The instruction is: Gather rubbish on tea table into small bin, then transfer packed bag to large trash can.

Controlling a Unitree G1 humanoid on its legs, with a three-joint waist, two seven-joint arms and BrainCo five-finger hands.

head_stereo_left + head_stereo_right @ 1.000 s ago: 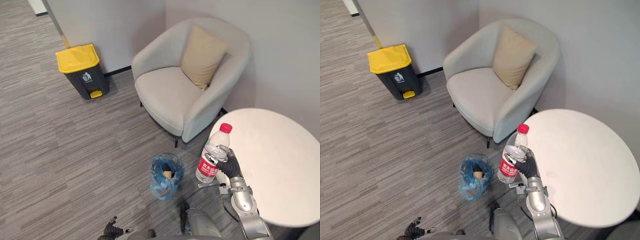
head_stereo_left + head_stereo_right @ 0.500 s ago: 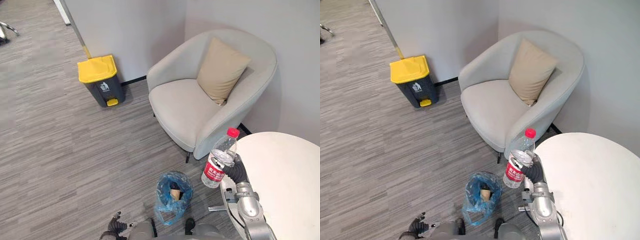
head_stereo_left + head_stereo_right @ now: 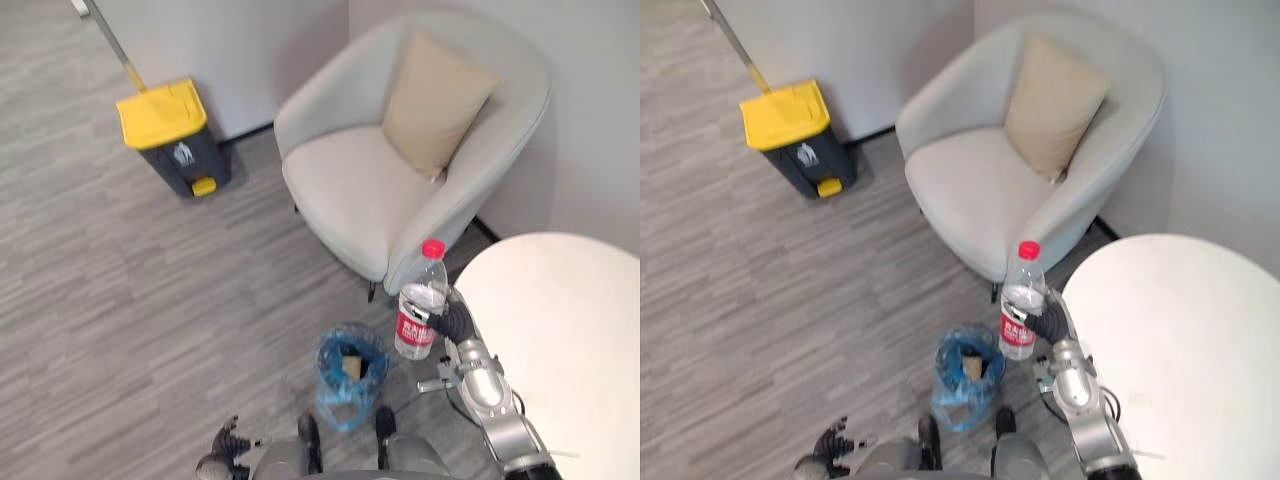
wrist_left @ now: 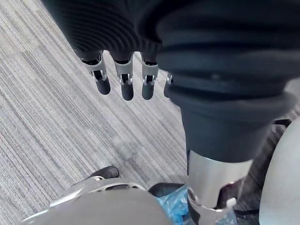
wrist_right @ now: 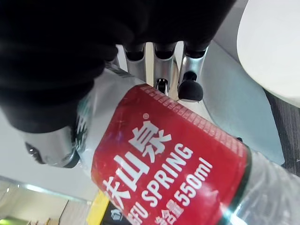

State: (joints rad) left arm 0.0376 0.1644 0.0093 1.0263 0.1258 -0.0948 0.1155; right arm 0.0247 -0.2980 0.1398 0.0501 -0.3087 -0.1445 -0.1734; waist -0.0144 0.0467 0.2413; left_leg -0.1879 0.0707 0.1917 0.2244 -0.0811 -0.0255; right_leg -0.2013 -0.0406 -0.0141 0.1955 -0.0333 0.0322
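Clasping the bottle (image 3: 420, 305) upright, cap toward twelve o'clock, your right hand (image 3: 452, 323) sits two o'clock of the bin (image 3: 336, 400).

A clear plastic water bottle (image 3: 420, 318) with a red cap and a red label stands nearly upright in the air just in front of the armchair (image 3: 400, 170), gripped at its lower half by the right robot hand (image 3: 452, 322). The small bin (image 3: 335, 400), lined with a blue bag, sits on the floor in front of the armchair, just beside the bottle, with a brown scrap (image 3: 350, 368) inside. The round white tabletop (image 3: 560, 330) is beside the armchair's front corner. The large trash can (image 3: 175, 135), dark grey with its yellow lid closed, stands just left of the armchair against the wall.
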